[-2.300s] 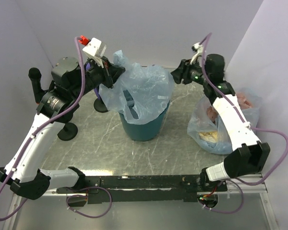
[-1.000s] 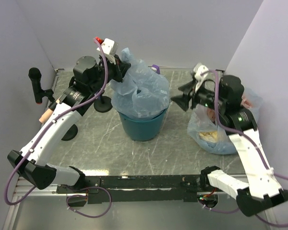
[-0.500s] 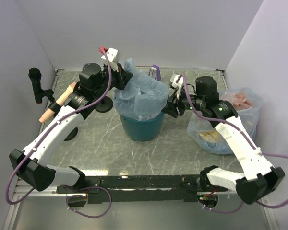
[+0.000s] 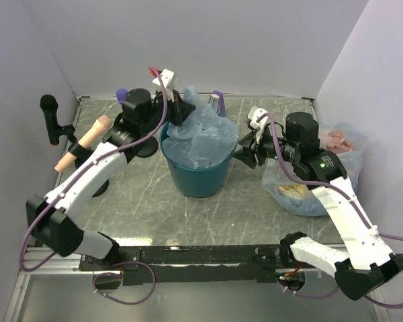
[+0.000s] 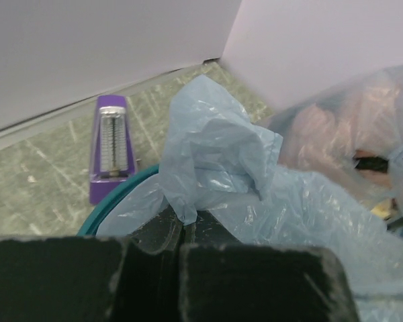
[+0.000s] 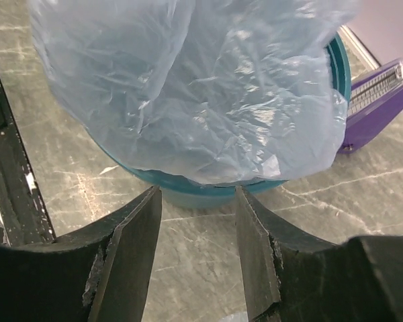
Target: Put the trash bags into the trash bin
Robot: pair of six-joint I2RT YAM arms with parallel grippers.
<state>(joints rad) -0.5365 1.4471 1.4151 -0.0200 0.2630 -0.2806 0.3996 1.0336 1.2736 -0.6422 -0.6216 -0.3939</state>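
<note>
The pale-blue trash bag (image 4: 203, 137) is draped in and over the teal trash bin (image 4: 200, 179) at the table's middle. My left gripper (image 4: 180, 111) is shut on a bunched edge of the bag at the bin's back-left rim; in the left wrist view the bag (image 5: 215, 161) rises from between the closed fingers (image 5: 186, 231), with the bin rim (image 5: 114, 201) beside it. My right gripper (image 4: 240, 154) is open and empty, just right of the bin. In the right wrist view its fingers (image 6: 131, 235) frame the bin wall (image 6: 195, 194) under the overhanging bag (image 6: 188, 87).
A clear bag of yellow and pink items (image 4: 322, 174) lies at the right, under the right arm. A purple metronome (image 4: 217, 100) stands behind the bin, also seen in the left wrist view (image 5: 109, 144). A microphone on a stand (image 4: 50, 117) and a skin-coloured object (image 4: 80, 142) are at the left.
The left gripper has carried the bag's edge down and right over the bin, so the bag has settled lower. The right arm swung from the back right to beside the bin, then drew slightly back.
</note>
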